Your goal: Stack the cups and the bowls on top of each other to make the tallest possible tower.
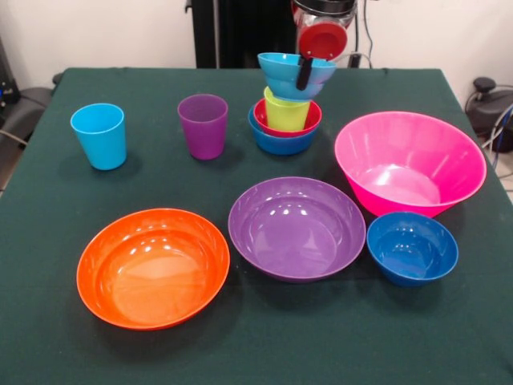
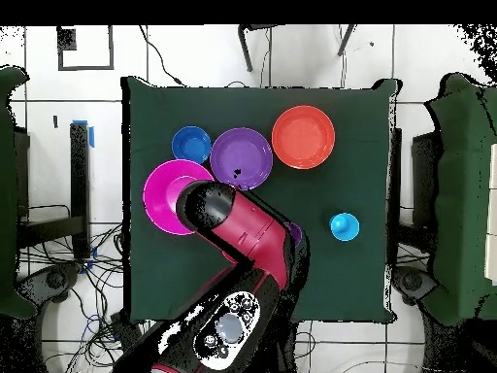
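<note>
The tower (image 1: pixel 285 112) stands four pieces high: a blue bowl (image 1: pixel 280 141) at the bottom, a red bowl (image 1: pixel 309 120) nested in it, a lime green cup (image 1: pixel 286 111) upright in that, and a cyan bowl (image 1: pixel 295 74) on top, sitting tilted on the cup's rim. The hand (image 1: pixel 305 70) hangs directly over the stack with one black finger (image 1: pixel 304 72) over the cyan bowl's rim; it appears to pinch that rim, so the bowl looks placed but not yet let go.

Left to stack, judging from the bench (image 1: pixel 48 321): the purple cup (image 1: pixel 203 126) just beside the tower, the light blue cup (image 1: pixel 99 135) farther out from the hand, the pink bowl (image 1: pixel 409 163) on the other side, and, well apart toward the near edge, the purple bowl (image 1: pixel 296 228), orange bowl (image 1: pixel 152 267) and dark blue bowl (image 1: pixel 412 248). Roughly four of ten pieces are up.
</note>
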`<control>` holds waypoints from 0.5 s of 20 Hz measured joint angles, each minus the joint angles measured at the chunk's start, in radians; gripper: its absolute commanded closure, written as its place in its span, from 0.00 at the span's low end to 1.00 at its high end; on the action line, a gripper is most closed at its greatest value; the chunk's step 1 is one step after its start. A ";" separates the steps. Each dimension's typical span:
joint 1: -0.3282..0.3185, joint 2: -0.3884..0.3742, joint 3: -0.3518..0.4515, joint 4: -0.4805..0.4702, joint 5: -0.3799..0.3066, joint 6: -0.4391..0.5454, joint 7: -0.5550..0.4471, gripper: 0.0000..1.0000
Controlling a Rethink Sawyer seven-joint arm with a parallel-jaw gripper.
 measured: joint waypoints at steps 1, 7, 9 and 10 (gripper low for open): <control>0.001 0.000 0.001 0.001 0.001 0.000 0.000 1.00; 0.006 0.000 0.006 0.004 0.013 0.000 0.000 1.00; 0.006 0.000 0.006 0.005 0.017 0.000 0.000 1.00; 0.006 0.000 0.006 0.005 0.018 0.000 0.000 1.00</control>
